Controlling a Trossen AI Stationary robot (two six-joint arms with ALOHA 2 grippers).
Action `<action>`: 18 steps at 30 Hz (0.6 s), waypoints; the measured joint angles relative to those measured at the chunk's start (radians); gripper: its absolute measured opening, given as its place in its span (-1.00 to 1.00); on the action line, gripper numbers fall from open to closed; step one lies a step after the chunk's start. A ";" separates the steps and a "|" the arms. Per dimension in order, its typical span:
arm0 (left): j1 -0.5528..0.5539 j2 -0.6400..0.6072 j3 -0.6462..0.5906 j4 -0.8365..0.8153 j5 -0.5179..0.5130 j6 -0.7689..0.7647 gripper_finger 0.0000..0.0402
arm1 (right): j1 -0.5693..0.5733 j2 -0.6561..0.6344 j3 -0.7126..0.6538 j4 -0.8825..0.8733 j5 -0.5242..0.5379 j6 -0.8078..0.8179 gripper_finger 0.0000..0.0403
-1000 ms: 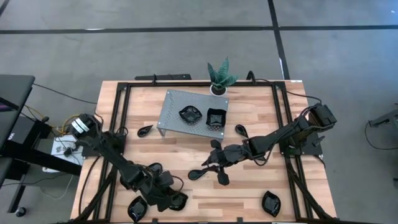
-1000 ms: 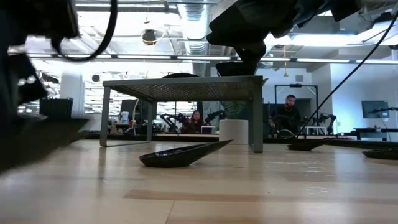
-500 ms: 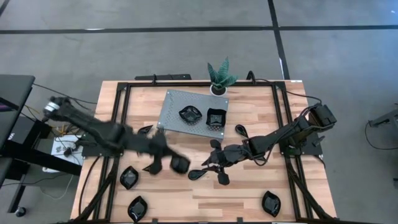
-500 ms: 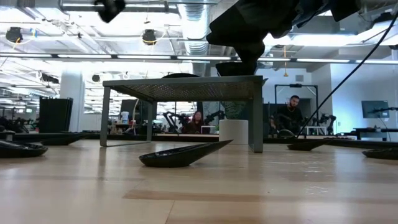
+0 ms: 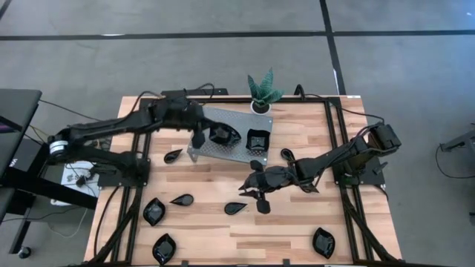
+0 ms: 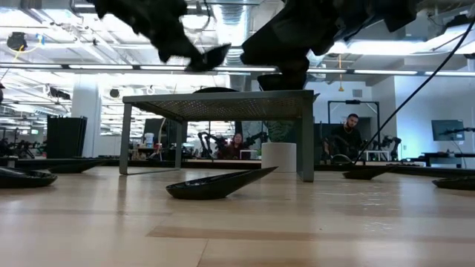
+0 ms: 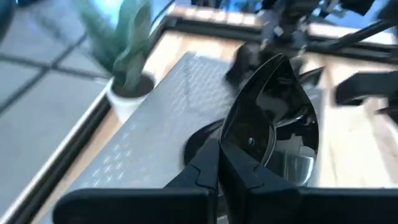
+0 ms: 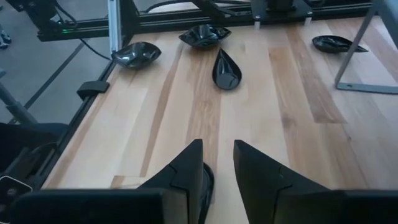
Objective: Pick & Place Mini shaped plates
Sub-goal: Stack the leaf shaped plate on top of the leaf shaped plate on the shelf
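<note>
My left gripper (image 5: 202, 137) is over the grey perforated stand (image 5: 211, 120), shut on a glossy black leaf-shaped plate (image 7: 273, 118). In the low view that plate (image 6: 211, 55) hangs above the stand top (image 6: 223, 100). Another plate (image 7: 198, 138) lies on the stand below it, and a square wavy plate (image 5: 257, 139) rests flat farther right. My right gripper (image 5: 257, 189) is part open and well above the table's middle. A teardrop plate (image 5: 236, 208) lies flat below it. Its dark edge (image 8: 206, 183) shows by one finger; they do not touch. My left gripper pinches the leaf-shaped plate by its rim at one end (image 7: 231, 148) between the two shut fingers. The fingers reach in from the table's left. The plate stands tilted on edge ahead of them, lifted clear above the stand.
More black plates lie flat on the wood: near the stand's left leg (image 5: 173, 155), right of the stand (image 5: 287, 155), at the near left (image 5: 182, 199) (image 5: 154, 211) (image 5: 163, 247), and near right (image 5: 323, 242). A potted plant (image 5: 262, 90) stands at the far edge. Dark rails run along both sides.
My left arm has swung from the table's near left corner up and toward the far edge, ending above the stand. It carried the plate, lifted clear, the whole way. My right gripper has stayed about where it was.
</note>
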 joint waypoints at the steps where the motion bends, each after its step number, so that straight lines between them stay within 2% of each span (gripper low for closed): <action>1: 0.027 0.021 0.000 0.000 0.030 0.002 -0.97 | 0.000 0.000 0.000 -0.007 0.000 0.000 -0.58; 3: 0.062 0.058 0.000 0.001 0.072 0.027 -0.97 | 0.000 0.000 0.000 -0.022 0.000 0.000 -0.58; 8: 0.076 0.122 0.000 0.010 0.082 0.086 -0.97 | 0.002 0.001 0.000 -0.033 0.000 0.000 -0.58; 18: 0.064 0.135 0.000 0.027 0.082 0.105 -0.97 | 0.002 0.001 0.000 -0.046 0.000 -0.001 -0.58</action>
